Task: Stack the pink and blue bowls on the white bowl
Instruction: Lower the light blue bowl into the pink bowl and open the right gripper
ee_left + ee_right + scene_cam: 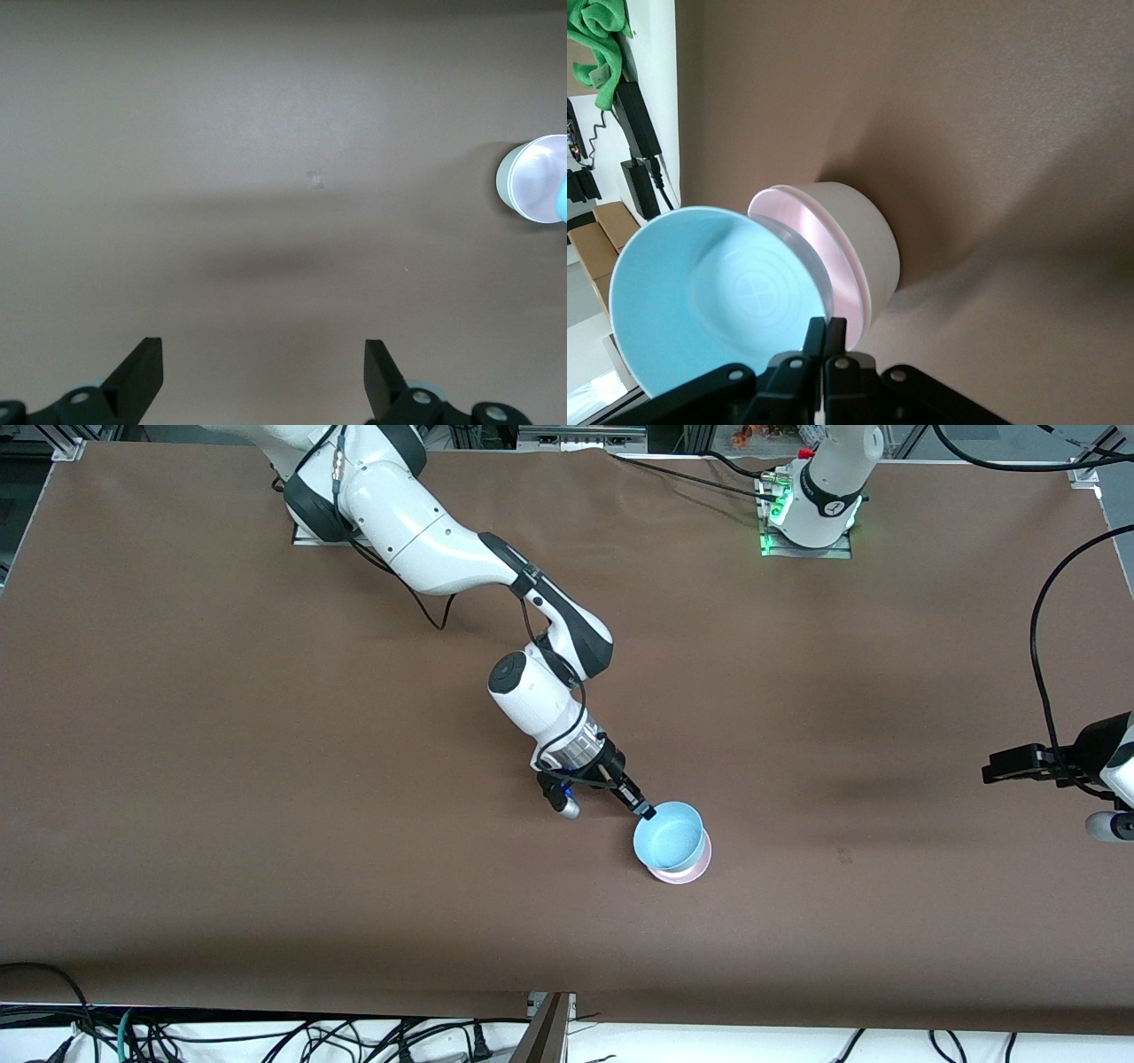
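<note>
My right gripper (pixel 648 811) is shut on the rim of the light blue bowl (pixel 671 835) and holds it tilted over the stack. The pale pink bowl (pixel 694 872) sits nested in the white bowl (pixel 873 237) on the table, near the middle. In the right wrist view my right gripper (pixel 825 331) pinches the blue bowl (pixel 709 297), which leans over the pink bowl (pixel 824 248). I cannot tell whether the blue bowl touches the pink one. My left gripper (pixel 264 376) is open and empty and waits over bare table at the left arm's end.
A brown mat (pixel 266 779) covers the whole table. Cables (pixel 266 1036) lie along the table edge nearest the front camera. The stack also shows in the left wrist view (pixel 532 181), away from my left gripper.
</note>
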{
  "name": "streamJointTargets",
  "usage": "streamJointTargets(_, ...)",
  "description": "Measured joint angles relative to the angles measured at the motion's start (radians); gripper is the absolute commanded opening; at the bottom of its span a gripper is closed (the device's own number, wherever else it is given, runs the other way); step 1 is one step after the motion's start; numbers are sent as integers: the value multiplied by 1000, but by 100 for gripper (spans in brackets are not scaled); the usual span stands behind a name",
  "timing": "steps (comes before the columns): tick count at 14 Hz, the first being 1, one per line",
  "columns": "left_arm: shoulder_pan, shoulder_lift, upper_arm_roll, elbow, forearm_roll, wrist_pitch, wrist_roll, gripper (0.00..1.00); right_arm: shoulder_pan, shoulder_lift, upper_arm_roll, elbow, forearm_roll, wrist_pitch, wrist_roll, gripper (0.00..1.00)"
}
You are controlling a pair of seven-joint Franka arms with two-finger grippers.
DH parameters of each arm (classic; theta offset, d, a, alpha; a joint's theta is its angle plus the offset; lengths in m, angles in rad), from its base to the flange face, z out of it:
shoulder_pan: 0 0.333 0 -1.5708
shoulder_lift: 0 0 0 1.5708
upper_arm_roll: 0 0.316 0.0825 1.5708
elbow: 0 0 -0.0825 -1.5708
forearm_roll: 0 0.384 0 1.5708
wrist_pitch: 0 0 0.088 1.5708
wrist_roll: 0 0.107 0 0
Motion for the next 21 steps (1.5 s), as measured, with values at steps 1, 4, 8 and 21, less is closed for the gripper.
streamJointTargets(1, 0, 0, 0, 0, 0, 0, 0, 100, 0, 0, 0, 0, 0, 0, -1, 0)
streamJointTargets(4, 0, 0, 0, 0, 0, 0, 0, 100, 0, 0, -1, 0, -1, 0, -23, 0)
streamJointTargets(8, 0, 0, 0, 0, 0, 0, 0, 100, 0, 1, -2, 0, -1, 0, -30, 0)
streamJointTargets(21, 0, 0, 0, 0, 0, 0, 0, 100, 1, 10, -14, 0, -2, 1, -38, 33)
